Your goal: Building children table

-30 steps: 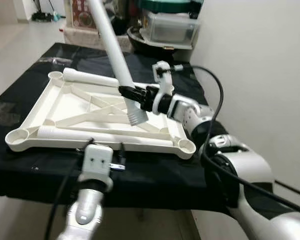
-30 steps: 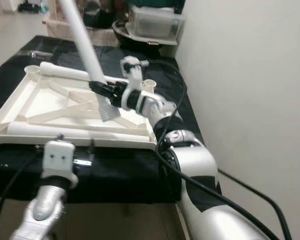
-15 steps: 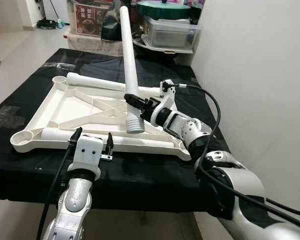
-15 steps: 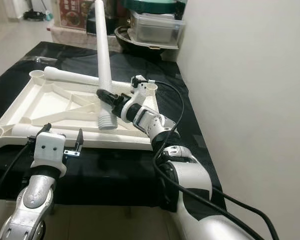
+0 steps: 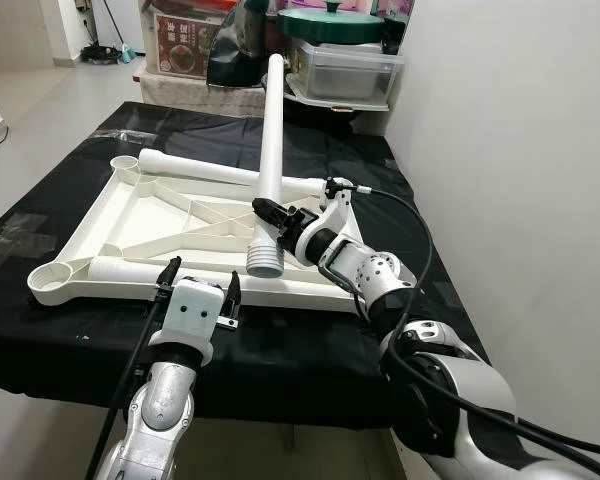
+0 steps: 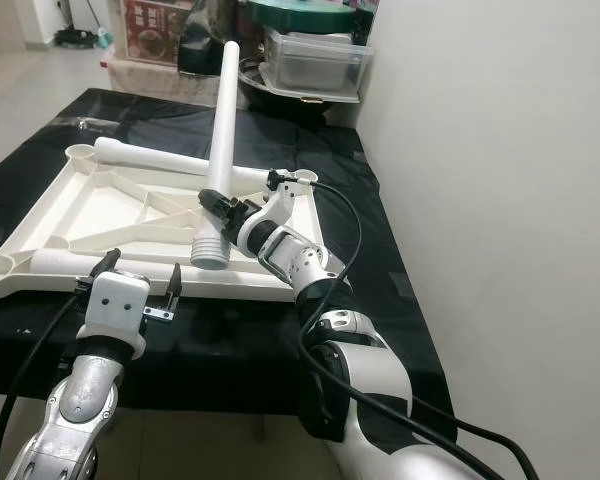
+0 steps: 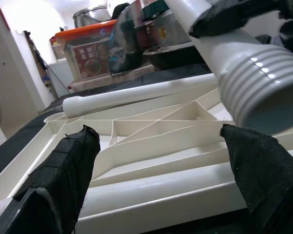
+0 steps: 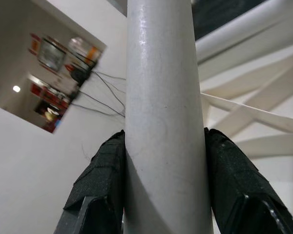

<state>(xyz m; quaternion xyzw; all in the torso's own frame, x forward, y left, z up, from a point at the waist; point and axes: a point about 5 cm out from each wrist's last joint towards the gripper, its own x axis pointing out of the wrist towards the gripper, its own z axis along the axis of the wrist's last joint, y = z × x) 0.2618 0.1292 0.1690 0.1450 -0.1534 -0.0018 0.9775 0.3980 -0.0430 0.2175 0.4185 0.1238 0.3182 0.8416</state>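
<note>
A white plastic table top (image 5: 130, 215) lies upside down on a black-covered table. One white leg (image 5: 210, 172) rests along its far side and another (image 5: 130, 270) along its near side. My right gripper (image 5: 270, 215) is shut on a third leg (image 5: 272, 140), holding it aslant, its far end raised toward the back. Its threaded end (image 5: 265, 260) hangs just above the table top's near rail. In the right wrist view both fingers (image 8: 102, 180) press the leg (image 8: 161, 97). My left gripper (image 5: 200, 280) stands open at the near rim, with nothing between its fingers (image 7: 73, 165).
The black cloth table (image 5: 70, 150) runs along a white wall (image 5: 510, 150) on the right. Behind it stand a pot with a green lid (image 5: 340, 25), a clear bin (image 5: 345, 70) and a printed box (image 5: 185, 45). Open floor lies to the left.
The held leg has swung from leaning left to pointing aslant toward the back, and its threaded end has come toward the near rail. The left gripper now shows open at the rim. The camera has shifted.
</note>
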